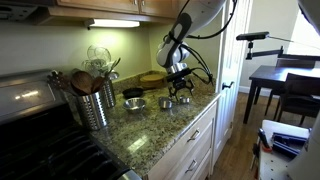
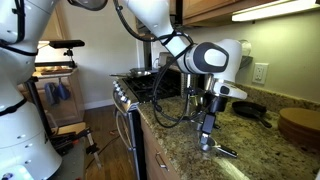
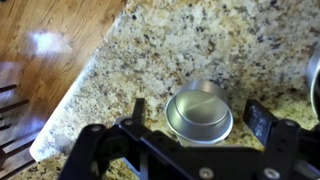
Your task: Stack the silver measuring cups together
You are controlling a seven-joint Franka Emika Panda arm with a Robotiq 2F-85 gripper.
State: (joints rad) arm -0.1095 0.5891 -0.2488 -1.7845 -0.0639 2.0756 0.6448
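- At the far left in an exterior view, a ribbed metal canister holding wooden utensils stood on the speckled granite table.
- Right of it, a dark frying pan sat near the wall, and the left silver cup lay just in front of the pan.
- Farther right lay the middle silver cup, small, round and shiny, apart from the left one.
- Rightmost, near the table's end, the right silver cup sat directly under the gripper.
- In the wrist view, a wooden floor showed at the left, beyond the table's rounded edge.
- There the right silver cup looked like a low round steel cup with a bright rim and a smooth, paler middle, resting on the granite.
- The gripper was spread wide, with one finger on either side of the cup and a gap showing at each.
- In an exterior view, the gripper pointed straight down over this cup, and the cup's short flat handle stuck out to the right.
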